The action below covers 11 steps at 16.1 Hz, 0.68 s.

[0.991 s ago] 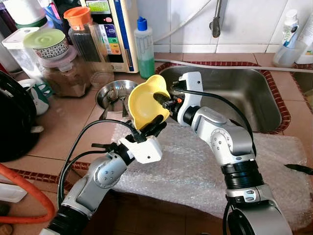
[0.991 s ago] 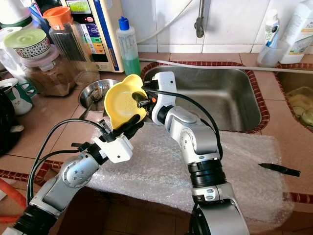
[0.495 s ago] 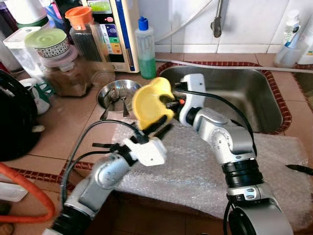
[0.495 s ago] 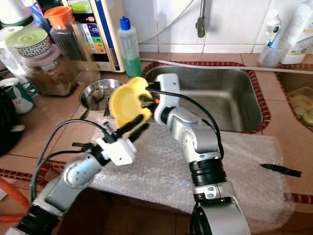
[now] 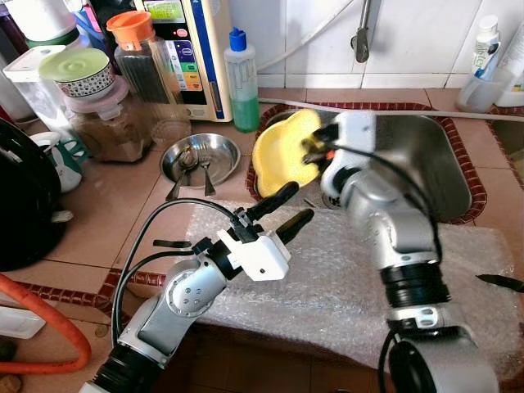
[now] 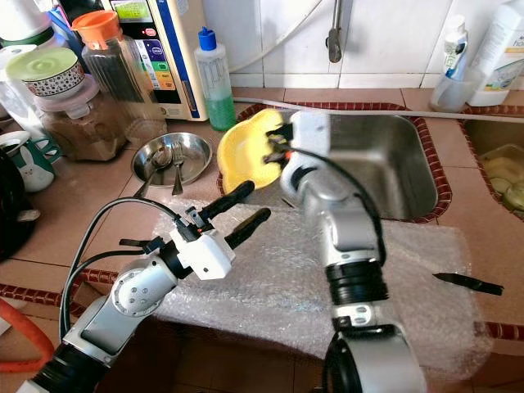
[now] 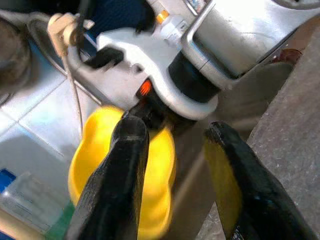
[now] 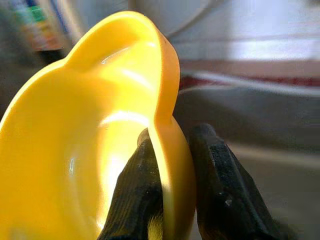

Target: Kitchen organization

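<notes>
The right pincer (image 5: pixel 309 150) grips the rim of a yellow bowl (image 5: pixel 282 153), one black finger (image 8: pixel 135 195) inside the bowl and the other outside, as the right wrist view shows plainly. The bowl is held tilted on edge over the near left corner of the steel sink (image 5: pixel 426 155), its hollow facing the left side of the desk (image 5: pixel 98 205). The right arm is blurred in both eye views.

The left pincer (image 5: pixel 285 206) hangs over the sheet of bubble wrap (image 5: pixel 327 278) that covers the front edge of the desk, just short of the sink. Its two black fingers (image 7: pixel 122 180) are spread apart and hold nothing; they point toward the bowl, which lies just beyond their tips without touching them.

Left of the sink, on the tiled desk, sits a small steel dish (image 5: pixel 196 157) with a spoon and fork lying in it. Behind it, along the back edge, stand a bottle of green liquid with a blue cap (image 5: pixel 241 82), a jar with an orange lid (image 5: pixel 139 53) and a tub with a pale green lid (image 5: pixel 78 70). A black knife (image 5: pixel 501 282) lies near the right edge of the desk, on the edge of the bubble wrap. The tap (image 5: pixel 362 33) hangs from the tiled wall above the sink.
</notes>
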{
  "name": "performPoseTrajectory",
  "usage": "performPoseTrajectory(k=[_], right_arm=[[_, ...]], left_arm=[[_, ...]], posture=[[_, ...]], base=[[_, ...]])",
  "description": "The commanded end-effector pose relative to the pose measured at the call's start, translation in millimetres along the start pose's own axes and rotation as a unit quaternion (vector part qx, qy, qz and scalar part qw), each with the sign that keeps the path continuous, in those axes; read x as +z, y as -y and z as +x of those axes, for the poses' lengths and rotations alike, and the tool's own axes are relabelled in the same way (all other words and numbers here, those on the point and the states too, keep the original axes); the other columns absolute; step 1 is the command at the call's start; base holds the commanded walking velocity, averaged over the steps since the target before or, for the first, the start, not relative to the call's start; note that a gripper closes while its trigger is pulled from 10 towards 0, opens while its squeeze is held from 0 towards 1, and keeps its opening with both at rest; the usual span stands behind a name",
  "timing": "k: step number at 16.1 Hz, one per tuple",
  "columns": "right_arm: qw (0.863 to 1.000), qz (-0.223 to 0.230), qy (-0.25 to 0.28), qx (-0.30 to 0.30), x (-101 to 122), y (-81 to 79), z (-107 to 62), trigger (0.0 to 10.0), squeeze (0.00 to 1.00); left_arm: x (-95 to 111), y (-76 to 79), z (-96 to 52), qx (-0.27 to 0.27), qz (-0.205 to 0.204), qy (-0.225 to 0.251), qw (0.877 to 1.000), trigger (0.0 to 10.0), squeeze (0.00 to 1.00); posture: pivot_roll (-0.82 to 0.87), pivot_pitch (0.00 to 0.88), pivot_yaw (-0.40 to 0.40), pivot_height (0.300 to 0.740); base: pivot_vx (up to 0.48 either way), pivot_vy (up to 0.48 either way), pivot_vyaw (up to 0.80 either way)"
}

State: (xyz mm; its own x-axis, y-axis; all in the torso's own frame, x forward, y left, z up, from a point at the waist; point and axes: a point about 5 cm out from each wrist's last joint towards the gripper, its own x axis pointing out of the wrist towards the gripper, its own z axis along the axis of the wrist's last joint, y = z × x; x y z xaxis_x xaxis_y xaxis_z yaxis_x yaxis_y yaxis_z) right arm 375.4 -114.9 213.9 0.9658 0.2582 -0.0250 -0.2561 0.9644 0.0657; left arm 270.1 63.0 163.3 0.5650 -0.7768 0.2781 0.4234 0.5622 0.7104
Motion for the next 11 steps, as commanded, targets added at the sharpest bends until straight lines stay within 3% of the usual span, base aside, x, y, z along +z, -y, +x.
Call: performPoseTrajectory(k=[1,5,7,9,11], right_arm=[[1.000,-0.007,0.019,-0.021,6.9,7.0,1.2,0.0,0.00],[0.995,-0.084,0.012,-0.061,-1.3,42.7,-3.7,0.0,0.00],[0.990,-0.117,0.000,-0.075,-11.2,60.2,-7.6,0.0,0.00],[0.983,-0.146,-0.033,-0.107,-27.0,93.2,-19.7,0.0,0.00],[0.977,-0.166,-0.051,-0.124,-35.0,110.5,-26.9,0.0,0.00]], left_arm=[[-2.0,-3.0,-2.2,0.002,-0.018,-0.010,1.000,10.0,1.00],[-13.7,-11.3,-0.9,0.030,-0.099,-0.051,0.993,10.0,1.00],[-17.0,-16.6,0.0,0.036,-0.116,-0.062,0.991,10.0,1.00],[-23.5,-24.9,0.4,0.056,-0.148,-0.086,0.984,10.0,1.00],[-26.2,-26.0,-0.2,0.042,-0.150,-0.096,0.983,10.0,1.00]], posture=[[-0.28,0.103,0.119,0.740],[-0.28,0.104,0.123,0.740],[-0.28,0.105,0.125,0.740],[-0.28,0.106,0.129,0.740],[-0.28,0.102,0.132,0.740]], base=[[0.000,0.000,0.00],[0.000,0.000,0.00],[0.000,0.000,0.00],[0.000,0.000,0.00],[0.000,0.000,0.00]])
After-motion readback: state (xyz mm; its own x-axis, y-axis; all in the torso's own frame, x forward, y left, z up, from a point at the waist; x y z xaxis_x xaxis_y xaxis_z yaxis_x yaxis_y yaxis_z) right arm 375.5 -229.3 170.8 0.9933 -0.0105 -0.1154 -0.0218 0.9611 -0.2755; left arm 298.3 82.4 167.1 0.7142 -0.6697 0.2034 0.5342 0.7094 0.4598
